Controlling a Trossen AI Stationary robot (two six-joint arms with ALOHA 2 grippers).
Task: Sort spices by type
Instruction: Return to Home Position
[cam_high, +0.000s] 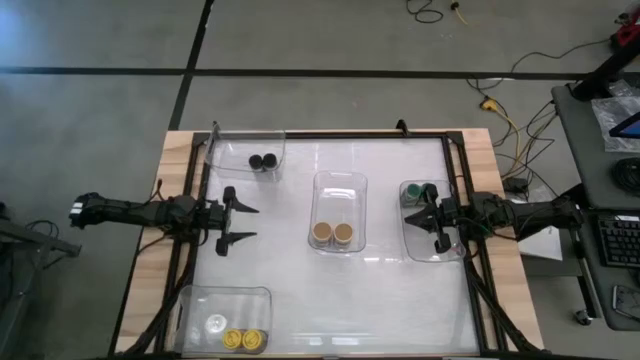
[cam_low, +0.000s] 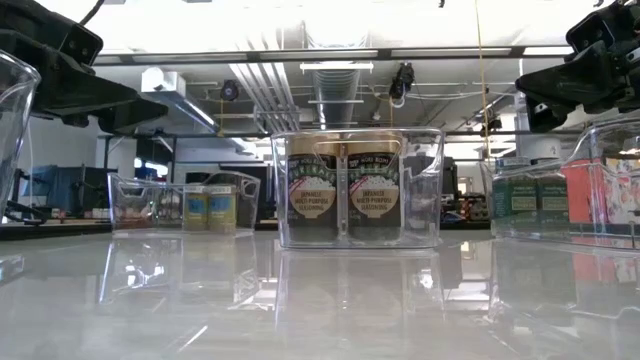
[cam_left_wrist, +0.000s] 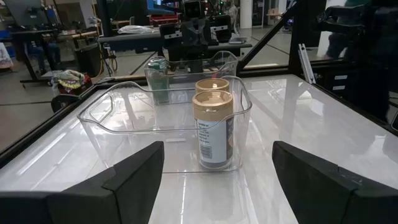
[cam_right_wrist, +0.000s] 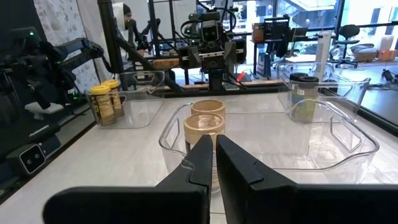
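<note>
The left gripper (cam_high: 252, 223) hovers over the white table (cam_high: 300, 290), fingers spread wide. The right gripper (cam_high: 414, 221), fingers pressed almost together, hangs above the right clear plastic bin (cam_high: 445, 252), which holds green-lidded spice jars (cam_high: 420, 192), probably two. Two tan-lidded jars (cam_high: 332, 234) stand in the middle clear bin (cam_high: 340, 182). Black-lidded jars (cam_high: 263, 161) and yellow-lidded jars (cam_high: 244, 340) stand in separate bins on the left.

Grey floor (cam_high: 330, 35), loose cables (cam_high: 497, 108), cluttered side desk (cam_high: 585, 150).
</note>
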